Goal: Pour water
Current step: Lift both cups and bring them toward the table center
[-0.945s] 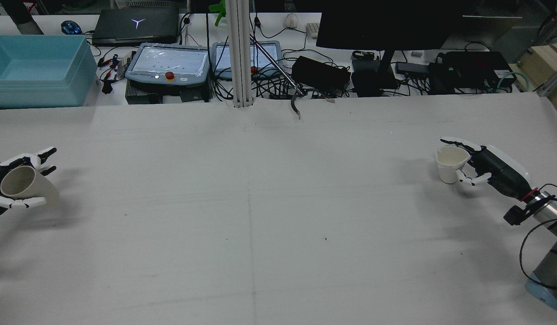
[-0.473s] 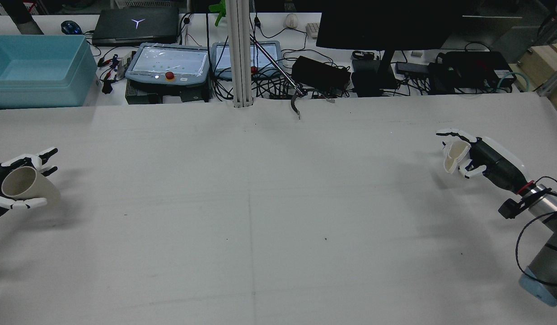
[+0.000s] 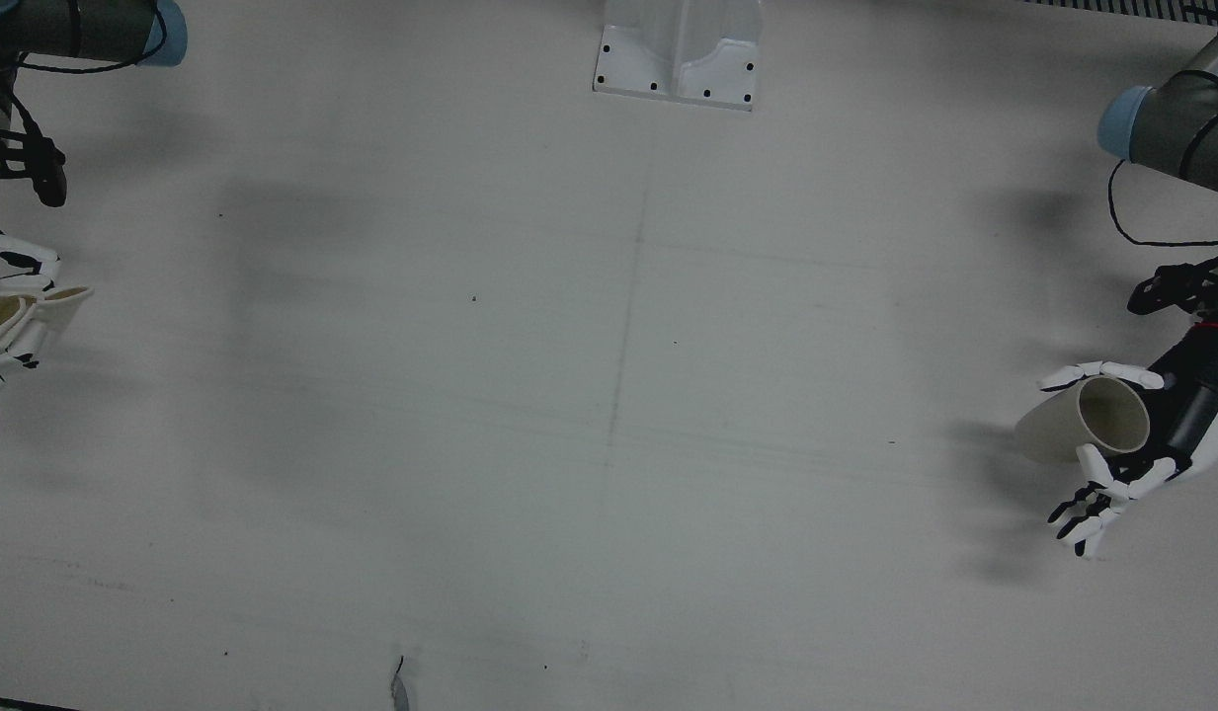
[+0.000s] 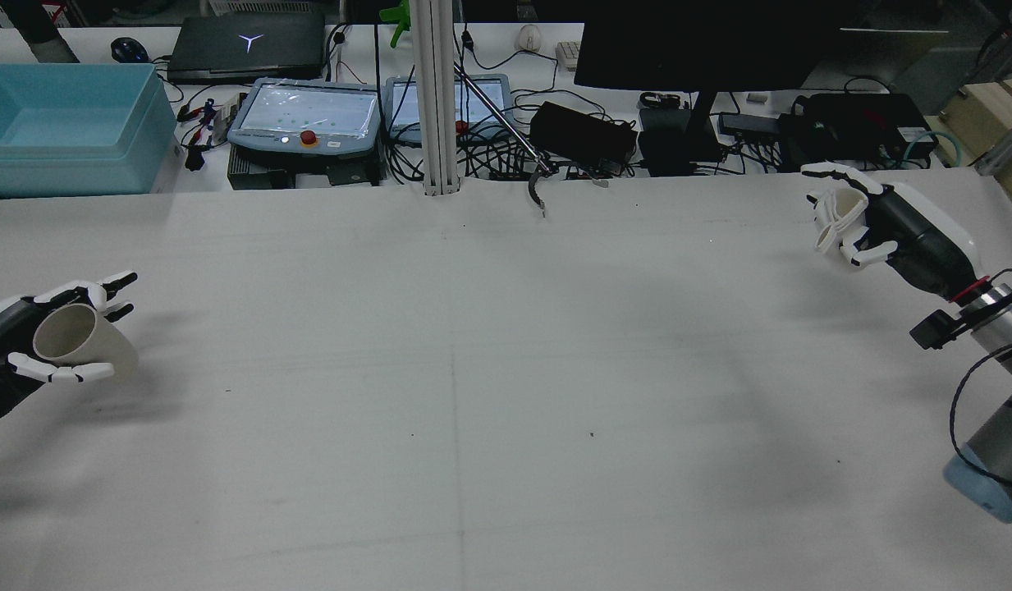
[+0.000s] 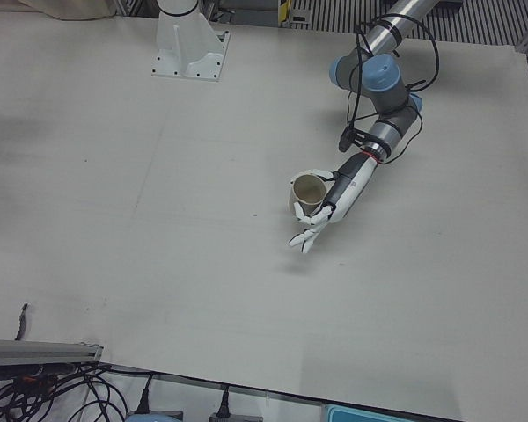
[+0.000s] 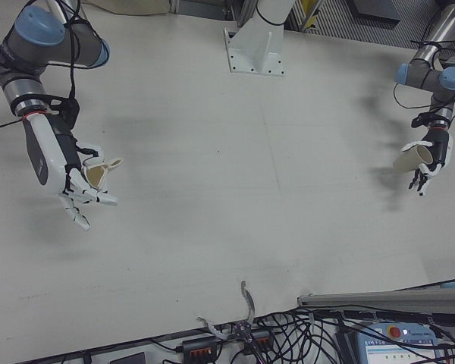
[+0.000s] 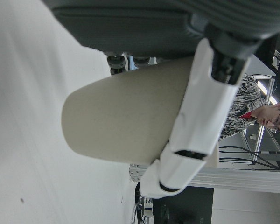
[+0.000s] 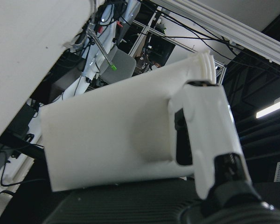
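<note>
A wide, pale tabletop (image 4: 473,369) seen from several cameras, with one robot arm at each side edge and each hand holding a cup clear of the surface.

The left hand (image 4: 29,349) reaches in from the tabletop's left edge in the rear view. Its forearm lies low and nearly level, pointing toward the middle. The fingers (image 4: 62,373) wrap around a beige paper cup (image 4: 83,345): one finger crosses the near side of the cup, the others curve over its far side with dark tips spread beyond it. The cup is tilted, its open mouth turned up and back toward the wrist; in the front view the mouth (image 3: 1112,415) shows as a full oval. The left hand's own camera shows the cup's side wall (image 7: 126,121) crossed by a white finger (image 7: 196,116).

The right hand (image 4: 863,217) is raised near the tabletop's far right corner, its dark forearm sloping up from the silver wrist. Its fingers are clamped tight on a white paper cup (image 4: 834,217), which looks squashed, its rim pinched narrow. In the right-front view this cup (image 6: 98,176) is tipped, mouth toward the tabletop's middle. The two cups are well apart, on opposite sides.

Whether either cup contains water cannot be told.
</note>
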### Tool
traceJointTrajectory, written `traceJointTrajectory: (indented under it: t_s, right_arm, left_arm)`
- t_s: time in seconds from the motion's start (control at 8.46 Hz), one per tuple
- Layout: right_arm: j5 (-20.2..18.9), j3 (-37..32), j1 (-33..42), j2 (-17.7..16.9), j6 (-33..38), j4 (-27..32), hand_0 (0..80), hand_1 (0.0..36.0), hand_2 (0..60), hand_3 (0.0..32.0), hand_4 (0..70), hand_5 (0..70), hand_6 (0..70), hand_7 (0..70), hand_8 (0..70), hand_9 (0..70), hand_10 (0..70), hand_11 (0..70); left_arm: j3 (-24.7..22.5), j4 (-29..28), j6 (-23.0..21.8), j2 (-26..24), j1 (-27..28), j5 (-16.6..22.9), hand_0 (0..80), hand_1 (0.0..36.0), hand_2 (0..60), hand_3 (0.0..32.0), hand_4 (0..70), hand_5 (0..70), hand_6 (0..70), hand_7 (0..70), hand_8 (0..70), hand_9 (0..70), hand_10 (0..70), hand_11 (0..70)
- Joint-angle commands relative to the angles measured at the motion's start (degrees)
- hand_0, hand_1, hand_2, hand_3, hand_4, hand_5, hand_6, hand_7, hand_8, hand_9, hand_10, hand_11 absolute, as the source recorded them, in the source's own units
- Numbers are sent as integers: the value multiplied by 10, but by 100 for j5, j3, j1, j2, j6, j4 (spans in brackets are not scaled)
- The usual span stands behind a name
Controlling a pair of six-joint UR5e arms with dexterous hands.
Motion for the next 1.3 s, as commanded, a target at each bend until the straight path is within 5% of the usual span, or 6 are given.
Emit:
traceJointTrajectory:
  t_s: [0.0, 0.24, 0.35, 0.59, 0.95, 1.18]
  right_arm:
    - [-57, 1429, 704, 579, -47, -1682, 800, 360, 600, 0, 128, 237, 487, 653, 454, 613, 52, 122]
    - [-58, 2166, 864, 1099, -291, -2695, 800, 360, 600, 0, 349, 243, 573, 700, 445, 595, 59, 130]
    - [-58, 2466, 873, 1362, -641, -3065, 800, 360, 600, 0, 363, 246, 580, 700, 440, 589, 59, 132]
    - [-58, 2601, 795, 2046, -1282, -3383, 800, 360, 600, 0, 507, 251, 664, 700, 457, 622, 51, 118]
    - [21, 2619, -134, 3094, -2889, -3833, 800, 360, 600, 0, 676, 249, 700, 700, 466, 626, 30, 85]
    - [449, 2619, -1099, 3255, -3935, -3833, 800, 360, 600, 0, 700, 245, 700, 700, 462, 616, 17, 65]
  left_arm:
    - [-369, 1186, 3, -908, 567, -201, 800, 360, 600, 0, 331, 700, 114, 121, 27, 10, 61, 133]
    - [-310, 2583, 29, -2294, 928, -184, 800, 360, 600, 0, 333, 700, 118, 121, 27, 10, 57, 128]
    - [-162, 2972, 56, -2867, 1200, -176, 800, 360, 600, 0, 326, 700, 122, 119, 27, 9, 57, 128]
    - [426, 3283, 3, -3782, 1448, -149, 800, 360, 600, 0, 318, 700, 130, 120, 29, 10, 55, 124]
    - [665, 3538, 21, -4356, 1642, -158, 800, 360, 600, 0, 325, 700, 142, 130, 32, 12, 55, 123]
    - [745, 3617, 21, -4673, 1642, -158, 800, 360, 600, 0, 333, 700, 149, 138, 36, 13, 57, 126]
